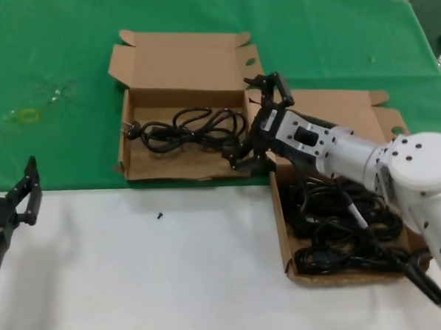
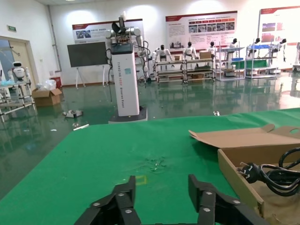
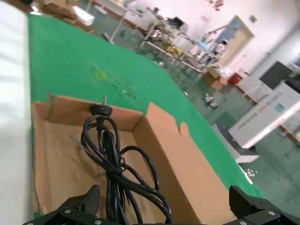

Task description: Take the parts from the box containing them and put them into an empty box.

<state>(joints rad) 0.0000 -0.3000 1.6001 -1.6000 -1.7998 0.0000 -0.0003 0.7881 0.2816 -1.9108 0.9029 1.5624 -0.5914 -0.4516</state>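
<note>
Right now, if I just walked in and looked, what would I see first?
Probably the big white right arm reaching across, its open right gripper hovering at the edge of the left box, where one black cord lies. Next, the other box on the right, piled with tangled cords. The left gripper waits open at the table's near left corner.

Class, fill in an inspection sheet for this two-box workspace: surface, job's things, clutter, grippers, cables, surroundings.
Surface: green cloth at the back, white cover in front.
Job's things: left box holds one power cord; right box holds a pile of cords.
Clutter: small dark speck on the white cover.
Grippers: right gripper open at the left box's right end, over the cord; left gripper open, idle near the front left.
Cables: arm cable crosses the right box.
Surroundings: hall with a white pillar and shelving.
</note>
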